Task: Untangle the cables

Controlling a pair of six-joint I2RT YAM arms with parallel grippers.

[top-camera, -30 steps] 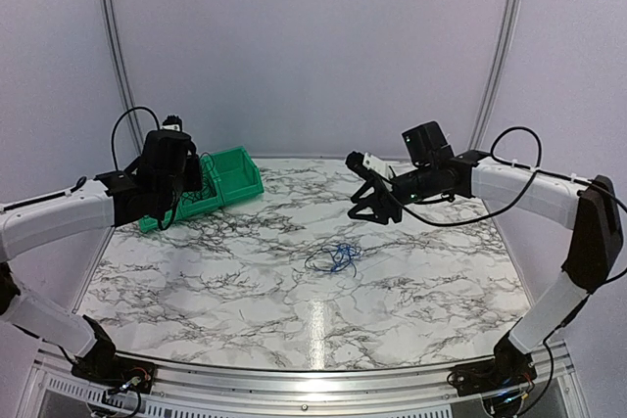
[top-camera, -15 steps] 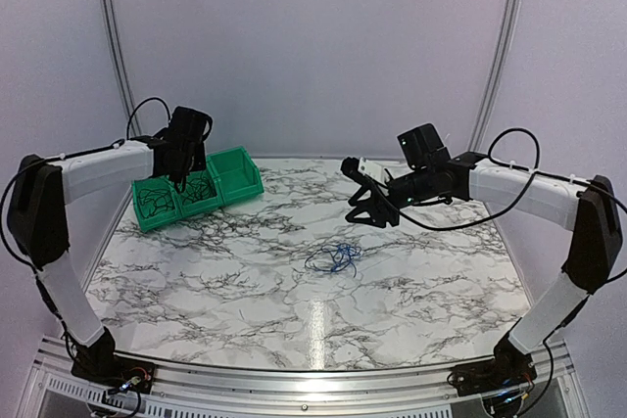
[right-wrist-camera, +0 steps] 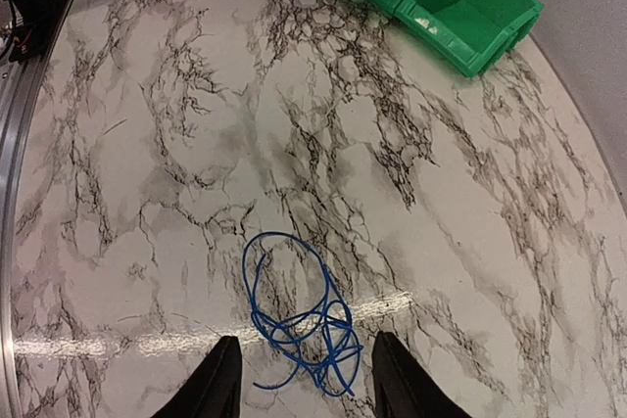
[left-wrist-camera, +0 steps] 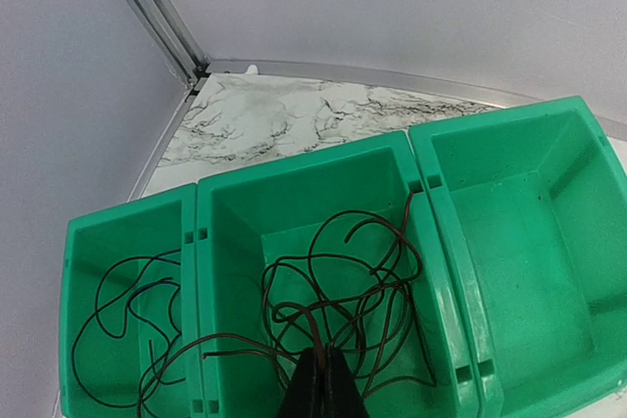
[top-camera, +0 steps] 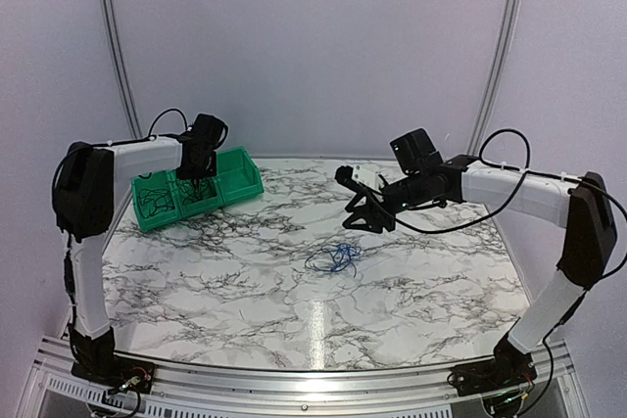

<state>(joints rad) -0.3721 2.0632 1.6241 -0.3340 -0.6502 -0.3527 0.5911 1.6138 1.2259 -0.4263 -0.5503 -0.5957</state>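
Left claw (left-wrist-camera: pixel 315 381) pinches dark cables (left-wrist-camera: pixel 294 316) over green bin (left-wrist-camera: pixel 513 261).

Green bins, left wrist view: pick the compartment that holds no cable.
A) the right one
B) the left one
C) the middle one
A: the right compartment shows only bare green floor, while dark cables loop through the middle compartment and the left compartment.

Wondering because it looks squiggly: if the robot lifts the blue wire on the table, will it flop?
Probably flop: the blue wire is very thin, lying in loose, uneven loops. It looks light, so a push would likely slide the whole bunch together.
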